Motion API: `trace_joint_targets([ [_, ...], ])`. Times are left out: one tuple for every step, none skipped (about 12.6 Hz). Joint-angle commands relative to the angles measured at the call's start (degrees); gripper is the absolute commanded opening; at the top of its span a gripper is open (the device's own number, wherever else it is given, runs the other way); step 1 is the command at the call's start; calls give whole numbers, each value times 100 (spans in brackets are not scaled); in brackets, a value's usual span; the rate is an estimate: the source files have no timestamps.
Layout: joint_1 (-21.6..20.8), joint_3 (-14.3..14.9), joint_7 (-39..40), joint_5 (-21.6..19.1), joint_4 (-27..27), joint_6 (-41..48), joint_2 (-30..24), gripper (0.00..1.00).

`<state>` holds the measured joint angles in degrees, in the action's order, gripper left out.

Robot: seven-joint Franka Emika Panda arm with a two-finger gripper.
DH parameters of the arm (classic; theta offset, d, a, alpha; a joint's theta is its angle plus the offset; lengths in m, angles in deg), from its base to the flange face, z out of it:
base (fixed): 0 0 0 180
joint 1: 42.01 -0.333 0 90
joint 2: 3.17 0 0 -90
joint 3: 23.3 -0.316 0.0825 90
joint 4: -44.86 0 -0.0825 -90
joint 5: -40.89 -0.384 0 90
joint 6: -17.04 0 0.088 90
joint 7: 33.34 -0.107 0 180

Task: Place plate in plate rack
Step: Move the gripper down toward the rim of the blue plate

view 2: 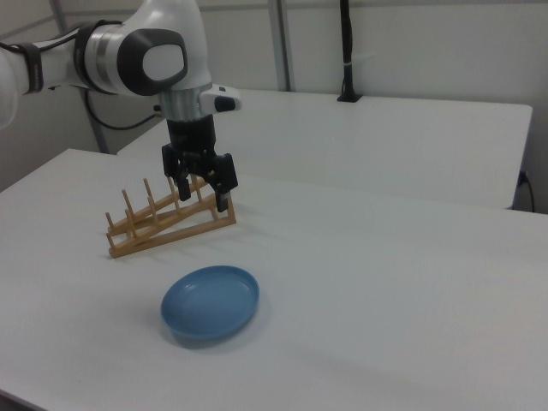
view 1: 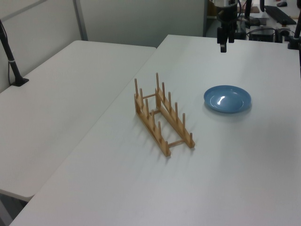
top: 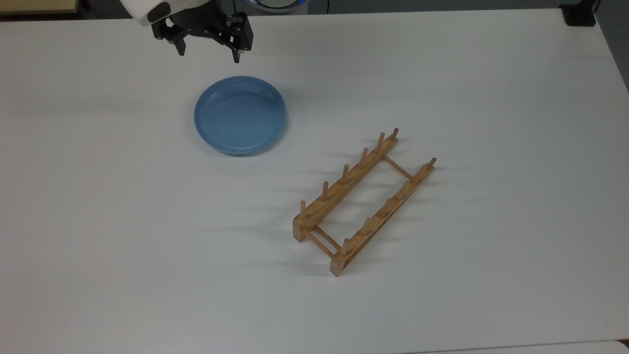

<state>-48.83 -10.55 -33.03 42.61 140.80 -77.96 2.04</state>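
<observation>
The light blue plate (top: 240, 115) lies flat on the white table (top: 442, 73), also seen as the plate (view 1: 227, 99) and the plate (view 2: 211, 303). The wooden plate rack (top: 362, 199) stands empty toward the top view's lower right; it appears too as the plate rack (view 1: 161, 114) and the plate rack (view 2: 168, 222). My gripper (top: 210, 53) hangs open in the air past the plate's far rim, toward the top view's upper left, holding nothing. It shows as the gripper (view 1: 223, 47) and the gripper (view 2: 200, 195) above the table.
A second white table (view 1: 56, 113) adjoins at the left view's left, with a black post (view 1: 10, 56) on it. Desks with dark equipment (view 1: 277, 19) lie beyond the table's far end in the left view.
</observation>
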Motion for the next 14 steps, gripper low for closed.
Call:
trace_joint_targets([
  [-5, -18, 143, 48, 48, -9, -46, 100],
  [13, -18, 248, 39, 48, -9, -37, 100],
  [31, -18, 397, -5, 39, -9, 24, 100],
  [74, -10, 712, -170, 39, 17, 85, 100],
  [144, 25, 976, -276, 48, 34, 138, 100],
  [267, 60, 1344, -391, 48, 35, 243, 100],
  [346, 78, 1548, -409, 48, 26, 366, 99],
  [495, 87, 1829, -409, 39, -26, 558, 97],
  [618, 87, 2049, -409, 13, -53, 778, 96],
  [689, 87, 2217, -409, 13, -62, 919, 95],
  [751, 87, 2410, -401, 4, -79, 1069, 93],
  [778, 87, 2551, -392, 13, -262, 1261, 89],
  [769, 61, 2552, -348, 21, -464, 1481, 84],
  [743, 43, 2552, -313, 30, -597, 1657, 77],
])
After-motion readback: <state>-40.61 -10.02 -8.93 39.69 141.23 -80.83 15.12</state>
